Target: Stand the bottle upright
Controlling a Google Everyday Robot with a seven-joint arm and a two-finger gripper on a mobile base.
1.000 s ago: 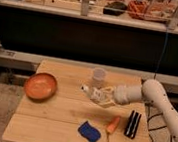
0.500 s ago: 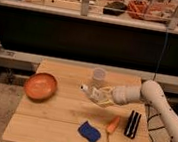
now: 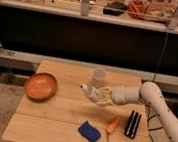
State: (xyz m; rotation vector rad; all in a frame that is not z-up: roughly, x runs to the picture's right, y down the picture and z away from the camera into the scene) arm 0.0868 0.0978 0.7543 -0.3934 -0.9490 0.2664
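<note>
Hand (image 3: 99, 95) pinching bottle (image 3: 87, 89), tilted, just in front of cup (image 3: 98, 76); orange bowl (image 3: 41, 86) well apart, left.

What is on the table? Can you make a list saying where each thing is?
table: wooden
bowl: orange, left side
cup: clear, upright, back middle
bottle: tilted, cap pointing left, not upright yet
tool: mid-table, just in front of the cup, gripping the bottle
sponge: blue, front middle
carrot: right of the sponge
black thing: right of the carrot
</note>
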